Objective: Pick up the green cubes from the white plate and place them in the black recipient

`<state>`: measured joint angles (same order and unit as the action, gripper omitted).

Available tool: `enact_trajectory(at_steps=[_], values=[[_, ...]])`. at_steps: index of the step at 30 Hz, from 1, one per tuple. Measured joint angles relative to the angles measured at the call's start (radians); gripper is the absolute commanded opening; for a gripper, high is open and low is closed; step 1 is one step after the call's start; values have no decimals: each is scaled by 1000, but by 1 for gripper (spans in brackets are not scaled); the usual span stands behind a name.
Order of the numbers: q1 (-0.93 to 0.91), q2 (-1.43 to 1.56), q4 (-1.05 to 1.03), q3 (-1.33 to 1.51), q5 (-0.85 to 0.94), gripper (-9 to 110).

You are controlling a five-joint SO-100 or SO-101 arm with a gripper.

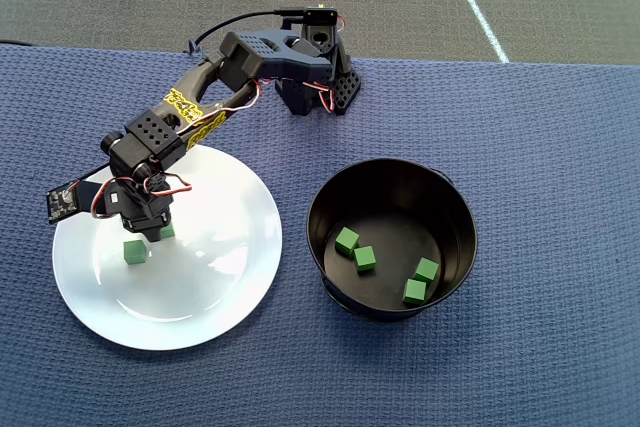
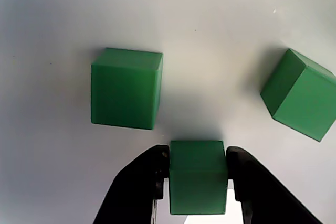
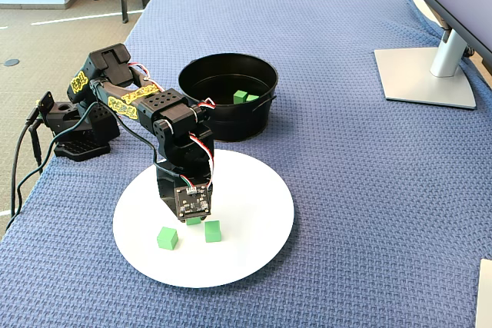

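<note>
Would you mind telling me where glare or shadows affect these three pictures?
Overhead view: bright glare patches on the white plate. Wrist view: the cube between the gripper's fingers is sharp, and soft shadows lie beside the two loose cubes. Fixed view: even light, with faint reflections inside the black pot.

You see solid matte green cubes point(image 2: 126, 88) on a glossy white plate point(image 3: 254, 228), and four more green ones inside the black pot point(image 1: 455, 222). Your arm point(image 1: 245, 57) is black with yellow tape bands point(image 1: 183, 104). The tablecloth point(image 3: 369, 190) is blue with a waffle weave.
</note>
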<state>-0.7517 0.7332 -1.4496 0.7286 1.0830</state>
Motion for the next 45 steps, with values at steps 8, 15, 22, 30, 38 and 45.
enact_trajectory(at_steps=[8, 15, 22, 30, 38, 45], values=[[0, 20, -51, -5, -49, 0], [6, 190, -150, 3, -141, 0], [120, 492, -178, 161, -279, 0], [509, 770, -97, 396, -560, 0], [882, 667, -81, 339, -808, 0], [1026, 566, 9, 367, -877, 37]])
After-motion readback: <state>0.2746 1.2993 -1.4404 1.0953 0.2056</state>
